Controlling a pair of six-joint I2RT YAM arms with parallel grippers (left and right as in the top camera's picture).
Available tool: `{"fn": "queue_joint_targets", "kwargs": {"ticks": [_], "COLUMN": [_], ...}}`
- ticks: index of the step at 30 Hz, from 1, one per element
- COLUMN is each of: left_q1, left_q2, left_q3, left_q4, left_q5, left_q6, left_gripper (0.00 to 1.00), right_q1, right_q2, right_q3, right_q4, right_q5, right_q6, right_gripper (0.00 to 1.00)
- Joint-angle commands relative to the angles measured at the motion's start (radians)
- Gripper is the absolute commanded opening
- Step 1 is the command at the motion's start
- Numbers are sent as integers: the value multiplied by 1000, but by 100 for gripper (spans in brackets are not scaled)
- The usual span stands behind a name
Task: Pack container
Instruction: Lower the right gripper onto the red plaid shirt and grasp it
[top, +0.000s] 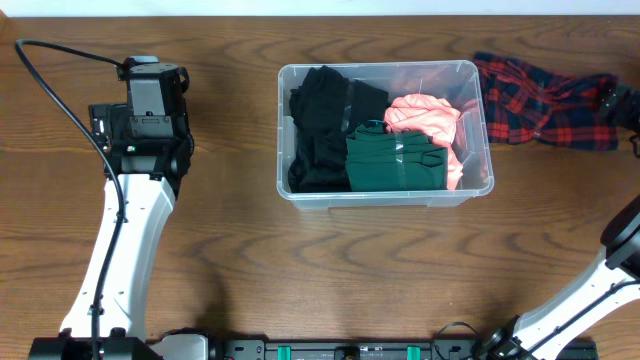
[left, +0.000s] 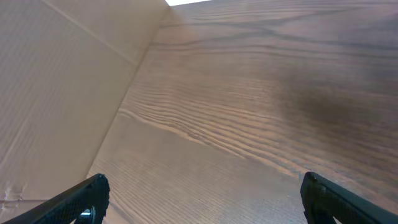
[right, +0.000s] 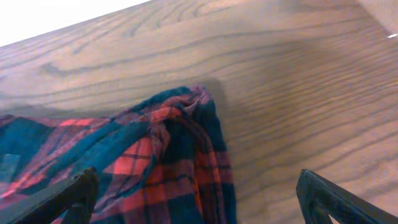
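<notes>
The clear plastic container (top: 285, 190) stands at the table's middle. It holds a black garment (top: 322, 120), a folded green garment (top: 392, 158) and a pink garment (top: 425, 115). A red and blue plaid garment (top: 545, 100) lies on the table just right of the container; it also shows in the right wrist view (right: 137, 162). My right gripper (right: 196, 196) is open, its fingers either side of the plaid garment's end, at the overhead view's right edge (top: 620, 100). My left gripper (left: 202, 199) is open and empty over bare table, far left of the container.
The left arm (top: 135, 200) stretches from the front edge to the back left, with a black cable (top: 60, 90) looping beside it. A cardboard wall (left: 56, 93) stands by the left gripper. The right arm's base (top: 590, 295) is at the front right.
</notes>
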Motion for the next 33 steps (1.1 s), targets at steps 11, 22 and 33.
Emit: {"fn": "queue_joint_targets", "kwargs": {"ticks": [11,22,33], "left_q1": [3,3,3], "left_q2": [6,6,6], "left_q3": [18,18,18], "left_q4": [-3,-3,-3], "left_q5": [-9,-9,-9], "left_q6": [-2,-2,-2], "left_gripper": [98,98,98], "right_q1": [14,0,-14], "right_q2": [189,188,65], "right_q3": [1,1,1], "right_q4": [51,-261,-592], "right_q5": [-129,-346,-61], "right_q6": [6,157,89], "right_gripper": [99,80,85]}}
